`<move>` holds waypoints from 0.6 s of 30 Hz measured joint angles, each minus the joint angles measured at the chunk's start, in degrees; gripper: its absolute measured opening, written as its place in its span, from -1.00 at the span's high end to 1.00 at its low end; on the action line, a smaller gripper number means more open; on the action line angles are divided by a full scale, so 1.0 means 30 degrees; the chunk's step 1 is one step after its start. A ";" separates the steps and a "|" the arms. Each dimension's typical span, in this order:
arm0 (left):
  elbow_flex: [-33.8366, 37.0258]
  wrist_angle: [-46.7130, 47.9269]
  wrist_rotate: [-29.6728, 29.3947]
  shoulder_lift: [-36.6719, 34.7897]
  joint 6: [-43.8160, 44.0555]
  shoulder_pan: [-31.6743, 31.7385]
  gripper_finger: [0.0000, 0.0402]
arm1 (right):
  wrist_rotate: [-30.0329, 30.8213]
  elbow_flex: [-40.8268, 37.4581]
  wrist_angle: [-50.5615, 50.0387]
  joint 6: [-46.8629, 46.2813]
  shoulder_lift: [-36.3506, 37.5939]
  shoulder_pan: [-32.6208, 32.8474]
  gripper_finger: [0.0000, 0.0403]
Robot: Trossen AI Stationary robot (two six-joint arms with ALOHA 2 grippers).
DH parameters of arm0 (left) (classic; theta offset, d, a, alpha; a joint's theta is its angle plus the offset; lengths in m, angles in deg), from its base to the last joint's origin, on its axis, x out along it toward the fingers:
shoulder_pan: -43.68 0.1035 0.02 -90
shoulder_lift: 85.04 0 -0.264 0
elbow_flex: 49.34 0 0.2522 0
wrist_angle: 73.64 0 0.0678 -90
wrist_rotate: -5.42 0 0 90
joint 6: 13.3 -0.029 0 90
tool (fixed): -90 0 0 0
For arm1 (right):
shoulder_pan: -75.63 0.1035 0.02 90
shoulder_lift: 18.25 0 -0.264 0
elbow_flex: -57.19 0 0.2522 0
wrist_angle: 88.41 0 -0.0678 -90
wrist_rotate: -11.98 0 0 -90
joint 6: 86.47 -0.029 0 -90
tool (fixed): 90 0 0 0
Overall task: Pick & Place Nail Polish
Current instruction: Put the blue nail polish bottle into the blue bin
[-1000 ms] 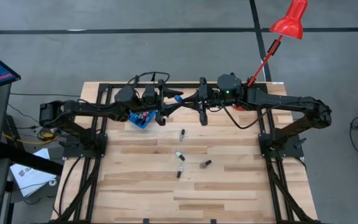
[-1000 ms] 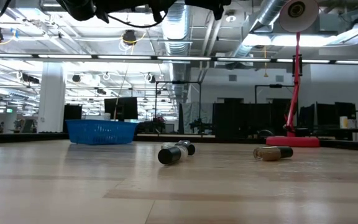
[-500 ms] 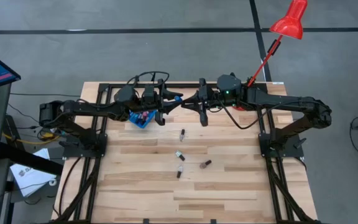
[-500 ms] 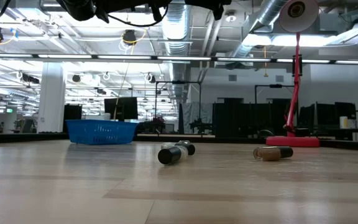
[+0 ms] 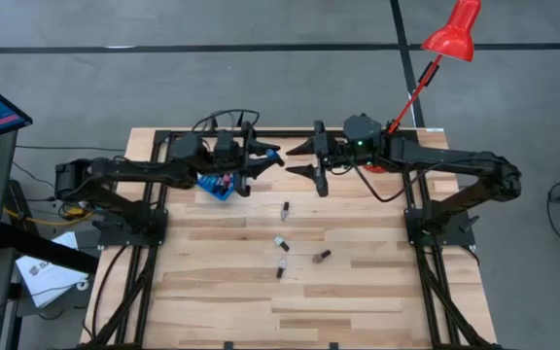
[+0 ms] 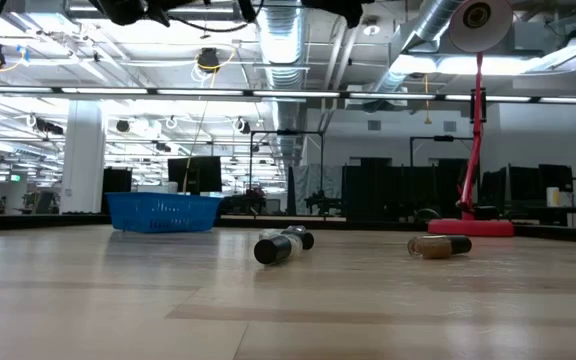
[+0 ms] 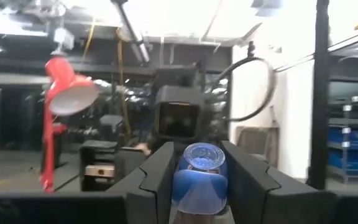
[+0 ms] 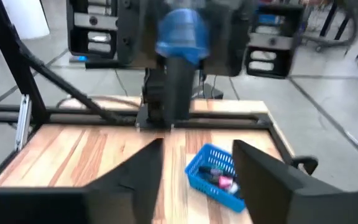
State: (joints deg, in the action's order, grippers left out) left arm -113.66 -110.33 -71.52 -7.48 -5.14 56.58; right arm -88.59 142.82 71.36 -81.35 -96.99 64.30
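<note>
While both arms hover above table's far edge, left gripper (image 7: 194, 186) clamps blue nail polish bottle (image 7: 197, 177) beside blue bin (image 5: 218, 185); right gripper (image 8: 197, 165) spread wide, empty; four bottles (image 5: 285, 209) lie mid-table.

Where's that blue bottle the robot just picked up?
The blue bottle is held up in the air between the left gripper's fingers, above the table's far edge, beside the blue bin and facing the open right gripper.

Blue bin (image 5: 218, 185) partly hidden under left arm, held bottle (image 7: 197, 176) blurred
</note>
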 joint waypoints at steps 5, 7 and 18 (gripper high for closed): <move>-0.0007 0.0026 0.1765 -0.1783 0.0398 0.0007 0.47 | 0.0191 0.0015 -0.0499 -0.0011 0.0825 0.0000 -0.17; -0.0007 -0.0062 0.2875 -0.2535 0.1019 0.0007 0.47 | 0.0238 0.0015 -0.0805 -0.0004 0.1269 0.0000 -0.19; -0.0007 -0.0209 0.7464 -0.6328 0.2938 -0.1330 0.46 | 0.0255 0.0015 -0.2004 0.0441 0.2241 0.0000 -0.02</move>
State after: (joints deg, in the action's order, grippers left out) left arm -113.68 -110.96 -49.13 -26.46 3.67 52.59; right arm -87.82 142.87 65.35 -80.03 -90.27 64.30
